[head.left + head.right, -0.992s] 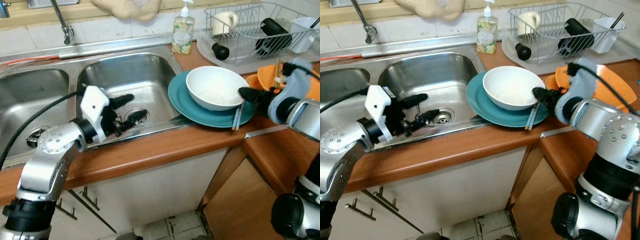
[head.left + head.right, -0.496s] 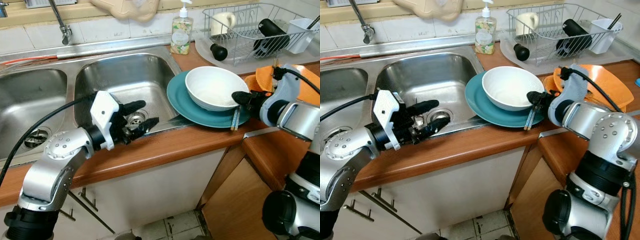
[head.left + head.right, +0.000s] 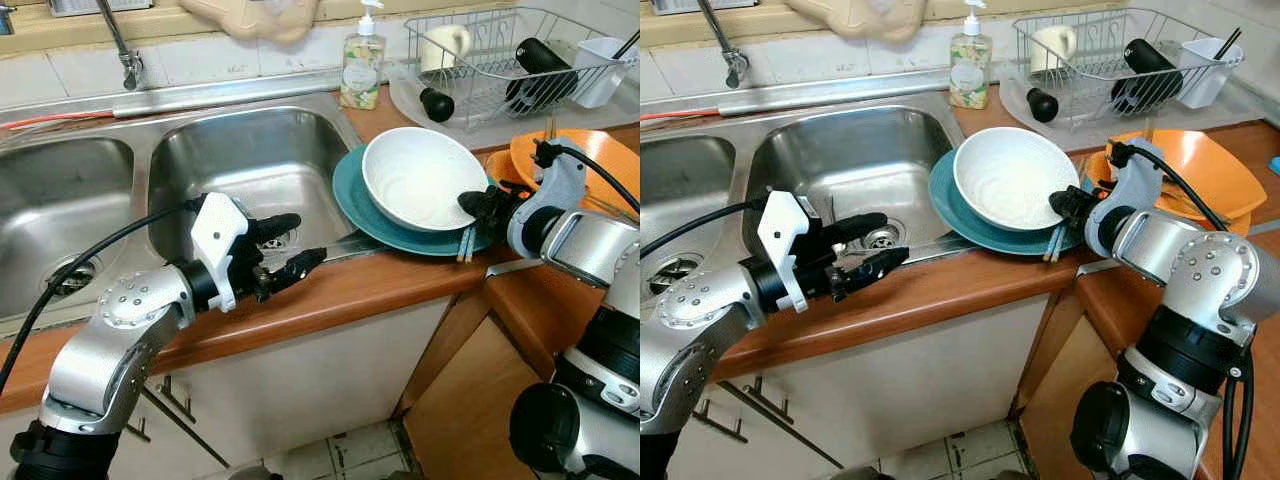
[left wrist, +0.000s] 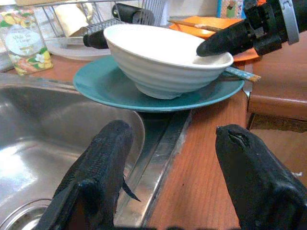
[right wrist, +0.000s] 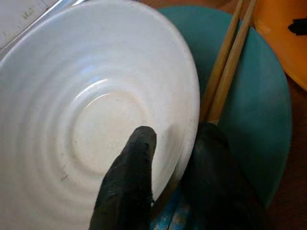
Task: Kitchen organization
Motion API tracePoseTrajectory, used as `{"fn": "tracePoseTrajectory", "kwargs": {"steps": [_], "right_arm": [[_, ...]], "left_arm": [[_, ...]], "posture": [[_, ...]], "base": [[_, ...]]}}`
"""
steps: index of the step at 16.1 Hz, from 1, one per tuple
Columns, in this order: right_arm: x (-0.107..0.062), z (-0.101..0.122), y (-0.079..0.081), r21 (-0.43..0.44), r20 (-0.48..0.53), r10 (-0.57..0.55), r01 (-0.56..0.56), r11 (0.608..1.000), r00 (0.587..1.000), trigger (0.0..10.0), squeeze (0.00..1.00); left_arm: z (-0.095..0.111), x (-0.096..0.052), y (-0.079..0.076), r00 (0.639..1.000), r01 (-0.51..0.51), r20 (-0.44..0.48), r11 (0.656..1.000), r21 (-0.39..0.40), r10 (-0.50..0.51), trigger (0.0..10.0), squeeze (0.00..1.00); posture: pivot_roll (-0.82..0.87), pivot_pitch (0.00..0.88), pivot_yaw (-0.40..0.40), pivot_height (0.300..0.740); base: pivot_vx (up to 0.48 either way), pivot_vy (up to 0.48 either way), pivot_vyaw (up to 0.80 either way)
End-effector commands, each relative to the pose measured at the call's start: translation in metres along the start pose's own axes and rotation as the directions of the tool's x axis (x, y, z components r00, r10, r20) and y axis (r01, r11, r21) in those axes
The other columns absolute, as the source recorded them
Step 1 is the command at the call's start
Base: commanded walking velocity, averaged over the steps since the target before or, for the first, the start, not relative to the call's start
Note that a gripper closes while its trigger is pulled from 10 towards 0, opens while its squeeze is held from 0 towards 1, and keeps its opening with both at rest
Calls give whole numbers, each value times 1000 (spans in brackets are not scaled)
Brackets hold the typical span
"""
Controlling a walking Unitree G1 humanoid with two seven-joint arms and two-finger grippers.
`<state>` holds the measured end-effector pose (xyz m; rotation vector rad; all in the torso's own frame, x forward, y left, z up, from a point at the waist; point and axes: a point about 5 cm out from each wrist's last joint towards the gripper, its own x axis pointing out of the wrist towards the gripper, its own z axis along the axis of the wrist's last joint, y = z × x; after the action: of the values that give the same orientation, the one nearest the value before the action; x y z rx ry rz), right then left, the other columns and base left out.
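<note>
A white bowl (image 3: pixel 420 175) sits tilted on a teal plate (image 3: pixel 352 195) at the counter's edge beside the sink. My right gripper (image 3: pixel 472 205) is shut on the bowl's right rim, one finger (image 5: pixel 128 182) inside and the other under the rim. The bowl's left side is raised, so it leans away from the sink. A pair of chopsticks (image 5: pixel 225 67) lies on the plate next to that gripper. My left gripper (image 3: pixel 288 245) hovers open over the counter's front edge by the right basin, fingers (image 4: pixel 96 177) pointing at the plate and holding nothing.
A double steel sink (image 3: pixel 250 150) with a faucet (image 3: pixel 125 50) takes up the left. A soap bottle (image 3: pixel 362 65) and a wire dish rack (image 3: pixel 510 60) with a cup and dark items stand behind. Orange dishes (image 3: pixel 600 160) sit far right. The wooden counter (image 3: pixel 350 290) drops off in front.
My right gripper has closed on the bowl's rim and tipped the bowl down away from the sink. My left gripper has come out of the basin to the counter's front edge, nearer the plate.
</note>
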<state>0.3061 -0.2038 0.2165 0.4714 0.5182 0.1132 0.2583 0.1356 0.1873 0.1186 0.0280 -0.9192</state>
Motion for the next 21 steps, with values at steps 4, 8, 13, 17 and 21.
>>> {"fn": "tracePoseTrajectory", "kwargs": {"steps": [4, 8, 13, 17, 21], "right_arm": [[0, 0, 1, -1, 48, -11, 11, 1000, 999, 0, 0], [-1, 7, 7, -12, 132, 22, -21, 1000, 991, 0, 0], [-12, 32, 24, -96, 305, 124, -100, 990, 944, 0, 0], [-25, 52, 45, -302, 489, 209, -60, 951, 847, 0, 0], [-34, 37, 71, -581, 463, 408, -78, 810, 787, 0, 0]], "left_arm": [[4, 1, 0, 1000, -3, -12, 1000, 27, 3, 10000, 0], [6, 3, 4, 999, -43, 8, 999, 4, 43, 10000, 0], [20, 12, 14, 991, -86, 97, 995, -52, 91, 10000, 239], [33, 36, 16, 969, -104, 209, 984, -142, 132, 10000, 247], [38, 50, 22, 951, -79, 269, 963, -258, 150, 10000, 0]], "posture": [[-89, 0, 31, 740], [-88, 0, 29, 740], [-85, 0, 27, 740], [-91, 0, 41, 740], [-107, 0, 64, 740]], "base": [[0, 0, 0], [0, 0, 0], [0, 0, 0], [0, 0, 0], [0, 0, 0]]}}
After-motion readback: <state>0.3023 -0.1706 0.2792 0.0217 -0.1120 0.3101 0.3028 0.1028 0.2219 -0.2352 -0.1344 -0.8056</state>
